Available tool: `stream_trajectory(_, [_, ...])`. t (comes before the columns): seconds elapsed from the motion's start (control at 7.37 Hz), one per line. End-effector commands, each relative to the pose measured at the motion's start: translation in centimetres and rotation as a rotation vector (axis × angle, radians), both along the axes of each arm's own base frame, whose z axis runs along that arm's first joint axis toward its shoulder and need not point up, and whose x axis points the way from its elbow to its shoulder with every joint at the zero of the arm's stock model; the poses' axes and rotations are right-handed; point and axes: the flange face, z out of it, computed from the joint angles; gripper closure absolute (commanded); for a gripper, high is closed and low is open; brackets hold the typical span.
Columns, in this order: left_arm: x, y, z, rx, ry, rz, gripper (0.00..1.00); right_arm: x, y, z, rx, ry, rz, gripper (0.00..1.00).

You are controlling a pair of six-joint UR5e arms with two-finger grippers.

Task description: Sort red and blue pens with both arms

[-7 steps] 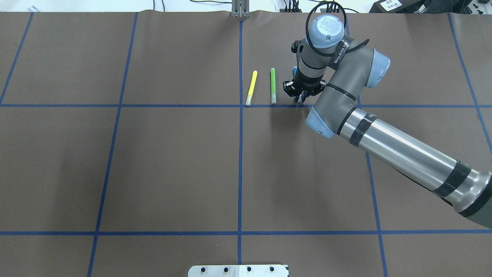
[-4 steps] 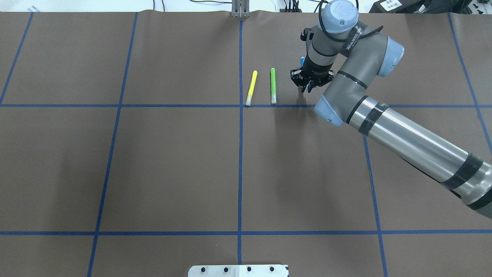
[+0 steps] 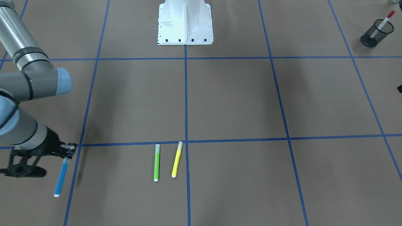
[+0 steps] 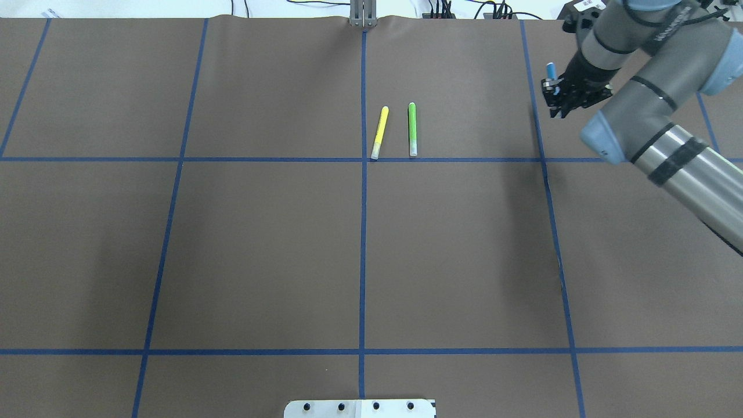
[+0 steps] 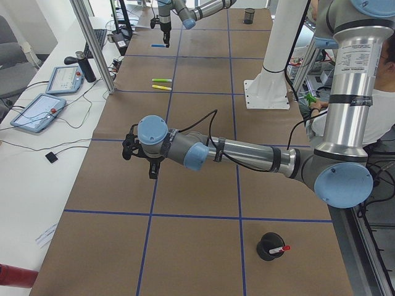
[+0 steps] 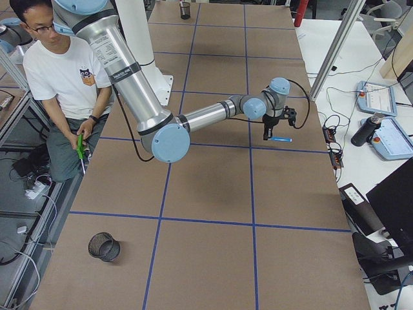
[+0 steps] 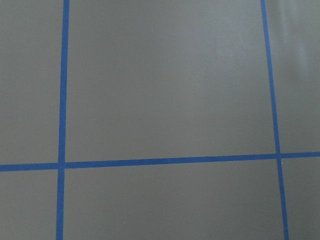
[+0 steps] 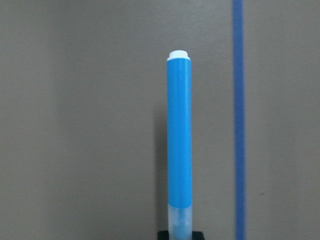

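Pens: four. One blue highlighter point(image 3: 61, 177), one green highlighter point(image 3: 156, 162), one yellow highlighter point(image 3: 177, 159), one red-capped marker point(image 3: 383, 22).
Black mesh cups: two. Left-end cup point(image 5: 264, 251), right-end cup point(image 6: 97, 248).
Robot arms: two. Right arm point(image 4: 667, 151), left arm point(image 5: 247, 151).
White pedestal point(image 3: 184, 28): one.
Person point(image 6: 64, 84): one.

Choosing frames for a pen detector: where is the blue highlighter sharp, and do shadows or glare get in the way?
Right wrist view: blue highlighter sharp, evenly lit, thin shadow along its left side. Front-facing view: crisp, a soft shadow streak on the table beside it. Overhead view: only its end shows, small; no glare.
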Motion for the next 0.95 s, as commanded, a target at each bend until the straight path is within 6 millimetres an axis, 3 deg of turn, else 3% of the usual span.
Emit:
stream_trajectory(0.0, [0.0, 1.1, 0.3, -0.004, 0.005, 0.003, 0.00, 12.3, 1.1, 9.2, 0.066, 0.127, -0.073, 1.00])
stream_trajectory(0.14, [0.0, 1.2, 0.0, 0.002, 0.005, 0.003, 0.00, 17.0, 3.9, 13.8, 0.067, 0.198, -0.150, 1.00])
stream_trajectory(0.41, [0.0, 1.2, -0.1, 0.007, 0.005, 0.003, 0.00, 24.0, 7.8, 19.1, -0.048, 0.252, -0.355, 1.00])
stream_trajectory(0.54, [-0.1, 1.5, 0.2, 0.006, 0.006, 0.004, 0.00, 26.1, 11.3, 21.3, -0.104, 0.287, -0.403, 1.00])
stream_trajectory(0.81, [0.0, 2.6, 0.3, 0.010, 0.010, 0.009, 0.00, 28.7, 21.0, 27.6, -0.213, 0.278, -0.449, 1.00])
